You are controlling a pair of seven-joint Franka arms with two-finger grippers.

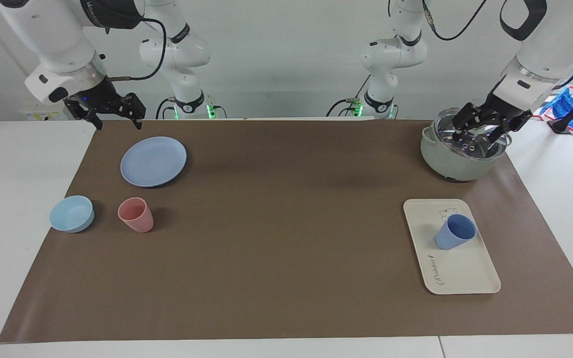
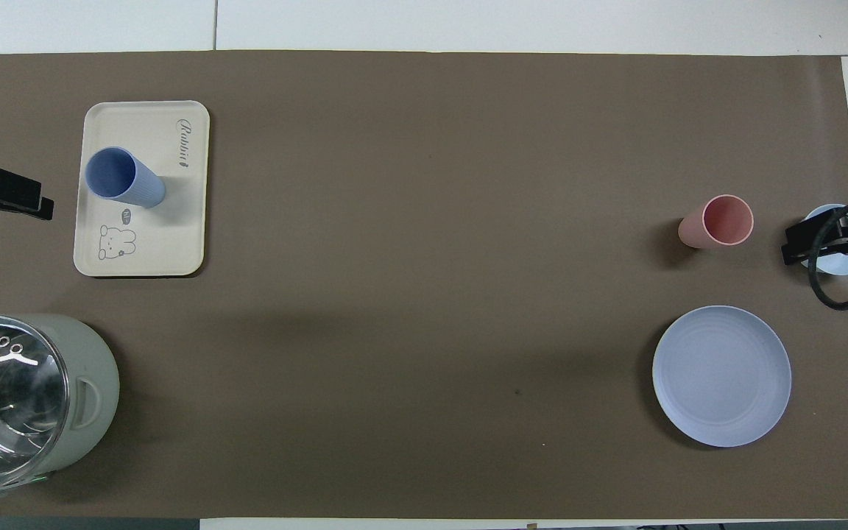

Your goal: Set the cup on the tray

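- The cup (image 1: 455, 232) (image 2: 124, 177) is seen standing upright on the tray (image 1: 460, 273) (image 2: 166, 243), mouth up, in the middle part of it, between the rabbit drawing and the script.
- The tray is laid flat on the brown mat (image 1: 286, 238) (image 2: 424, 294) at the left arm's end of the table, farther from the robots than the pot (image 1: 460, 151) (image 2: 26, 401).
- The pot, grey-green with a glass lid, is set on the mat near the left arm's base.
- The left gripper (image 1: 483, 130) is held in the air at the left arm's end of the table, farther from the robots than the pot; its fingers are spread apart and nothing is held between them.
- The right gripper (image 1: 117, 119) is held in the air at the right arm's end of the table, over the mat's edge, farther from the robots than the plate (image 1: 153, 161) (image 2: 721, 375); its fingers are spread and nothing is gripped.
- A pink cup (image 1: 136, 215) (image 2: 718, 221) is placed upright beside a light-blue bowl (image 1: 72, 214) (image 2: 836, 258), both farther from the robots than the plate.
- The cup is touched by neither gripper.
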